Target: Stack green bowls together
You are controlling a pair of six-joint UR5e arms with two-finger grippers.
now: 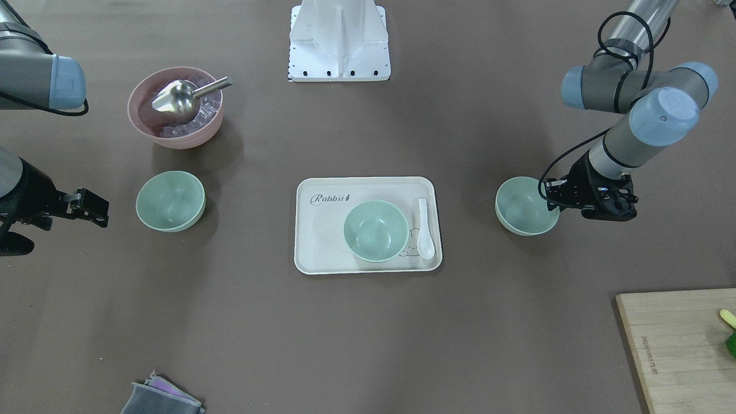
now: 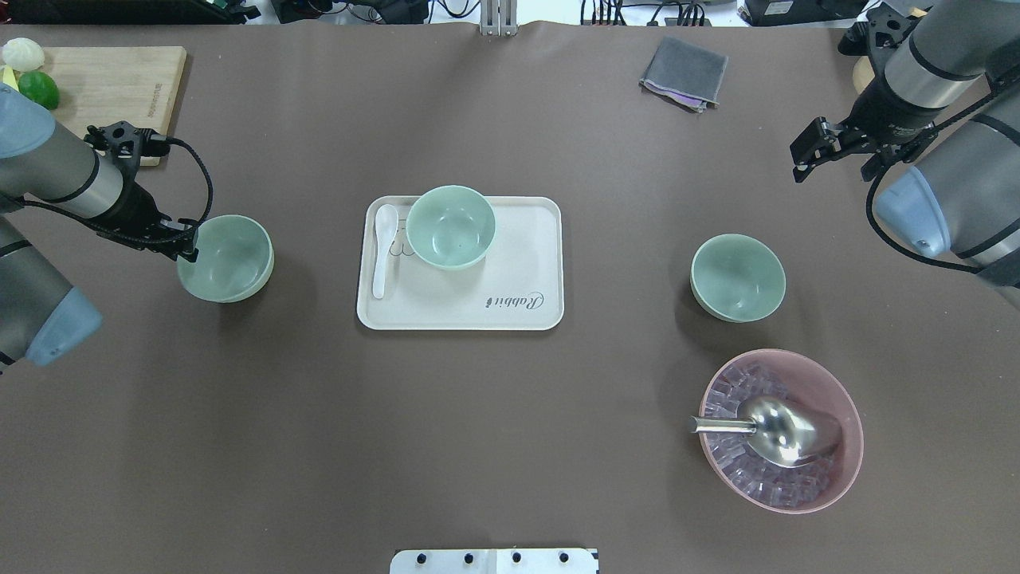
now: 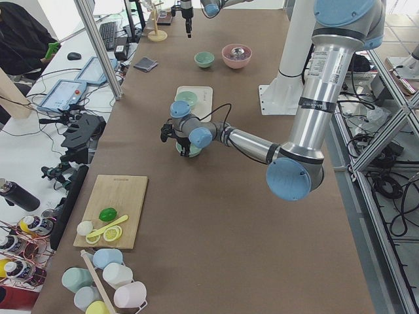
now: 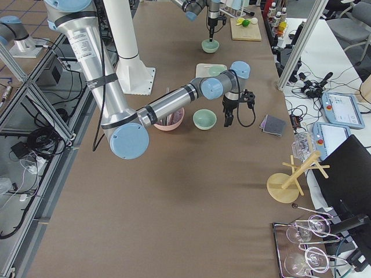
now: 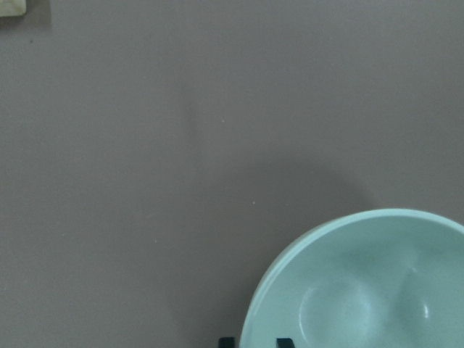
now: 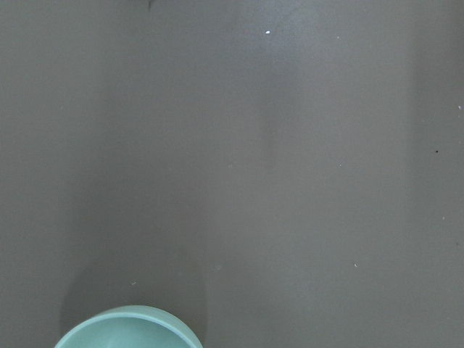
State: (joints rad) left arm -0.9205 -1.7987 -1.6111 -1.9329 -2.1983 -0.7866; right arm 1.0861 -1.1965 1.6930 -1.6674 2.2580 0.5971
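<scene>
My left fingers [image 5: 285, 343] are drawn narrow and sit astride the rim of one green bowl [image 2: 231, 263], one tip inside and one outside. I cannot tell whether they actually press on the wall. That bowl rests on the table [image 2: 510, 414]. My right fingers [image 2: 805, 150] are spread wide and hold nothing, hanging above the table. A second green bowl [image 2: 738, 277] sits near them, on the robot's side and inward toward the left fingers. Between the two pairs of fingers, well apart from both, the third green bowl [image 2: 451, 227] stands on a cream tray [image 2: 478, 315], just beside a white spoon [image 2: 381, 255].
</scene>
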